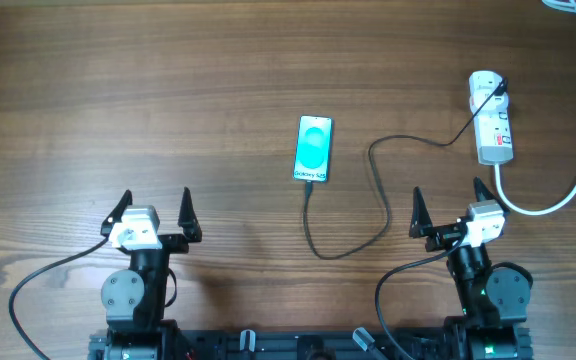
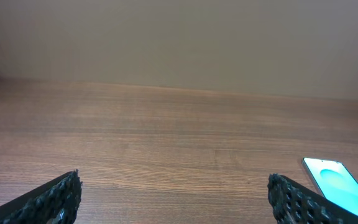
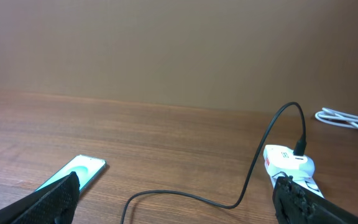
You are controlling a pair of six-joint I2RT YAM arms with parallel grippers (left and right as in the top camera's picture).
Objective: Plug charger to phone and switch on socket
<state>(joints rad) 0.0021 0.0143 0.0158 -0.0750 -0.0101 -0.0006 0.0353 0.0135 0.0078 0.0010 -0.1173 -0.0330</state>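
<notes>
Your left gripper [image 1: 155, 200] and right gripper [image 1: 448, 195] are both spread, empty, along the bottom. The charger [image 1: 304, 215] joins centre phone [image 1: 313, 149] to upper-right socket [image 1: 491, 125]

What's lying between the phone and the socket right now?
Only the charger cable crosses the wood between phone and socket; the overhead view shows it.

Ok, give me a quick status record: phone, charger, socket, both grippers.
phone: flat, mid-table, screen lit
charger: plug sits in the socket's far end; cable loops over the table to the phone's near edge; looks plugged in
socket: far right; switch state can't be told
left gripper: open, empty, near edge
right gripper: open, empty, short of the socket
</notes>
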